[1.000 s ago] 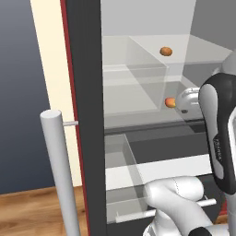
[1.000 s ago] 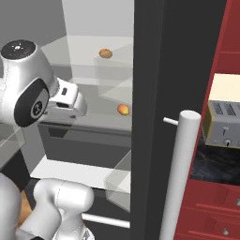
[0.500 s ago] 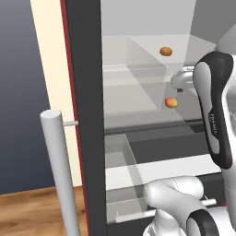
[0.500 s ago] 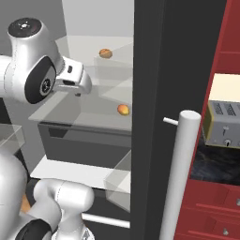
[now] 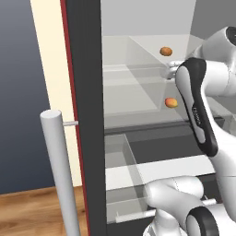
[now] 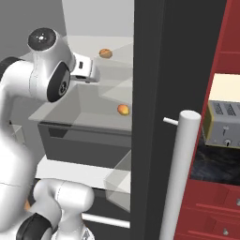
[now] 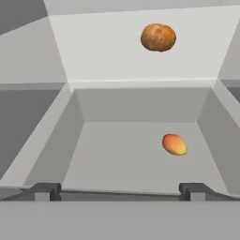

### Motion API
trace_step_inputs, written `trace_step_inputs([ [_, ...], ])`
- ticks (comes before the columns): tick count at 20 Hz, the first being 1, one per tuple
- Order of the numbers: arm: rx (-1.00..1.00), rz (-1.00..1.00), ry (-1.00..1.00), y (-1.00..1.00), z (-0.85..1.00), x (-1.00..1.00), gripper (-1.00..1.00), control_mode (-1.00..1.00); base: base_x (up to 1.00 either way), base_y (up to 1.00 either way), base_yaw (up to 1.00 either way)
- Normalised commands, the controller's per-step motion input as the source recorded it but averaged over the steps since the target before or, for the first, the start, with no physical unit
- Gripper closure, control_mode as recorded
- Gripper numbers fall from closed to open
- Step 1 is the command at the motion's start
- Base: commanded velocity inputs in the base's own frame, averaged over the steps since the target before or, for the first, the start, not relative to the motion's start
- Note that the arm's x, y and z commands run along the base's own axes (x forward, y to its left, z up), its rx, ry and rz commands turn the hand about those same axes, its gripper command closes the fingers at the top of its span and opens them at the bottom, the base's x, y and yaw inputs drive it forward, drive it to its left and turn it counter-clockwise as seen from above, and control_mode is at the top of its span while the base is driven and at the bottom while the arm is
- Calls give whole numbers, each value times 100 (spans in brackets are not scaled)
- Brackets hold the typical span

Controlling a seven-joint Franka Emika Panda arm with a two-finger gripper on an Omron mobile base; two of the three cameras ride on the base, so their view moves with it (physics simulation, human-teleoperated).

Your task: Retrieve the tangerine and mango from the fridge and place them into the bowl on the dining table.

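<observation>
My gripper [image 7: 117, 190] is spread wide, empty; the mango [image 7: 175, 144] looks smooth, soft, likely slippery; I'd pinch its middle gently.

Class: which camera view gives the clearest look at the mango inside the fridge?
The hand view: the mango lies unobstructed on the lower shelf, its red-yellow skin plain. Both base views show it as a small orange blob beside the arm.

On my right base view I see a boxy cream-and-grey toaster [image 6: 226, 112] sitting on a black marbled wall counter [image 6: 212, 165], against red cabinet fronts [image 6: 220, 206]. On the left, a strip of wooden floor [image 5: 32, 212] meets a dark blue-grey wall [image 5: 20, 92].
</observation>
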Motion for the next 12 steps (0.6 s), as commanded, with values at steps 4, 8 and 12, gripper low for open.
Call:
trace_step_inputs([
  [4, 0, -1, -2, -2, 27, 55, -100, -100, 0, 0, 0],
  [8, 0, -5, 0, -14, 40, 16, -100, -100, 0, 0, 0],
  [12, 0, -4, 0, -26, 29, 32, -100, -100, 0, 0, 0],
])
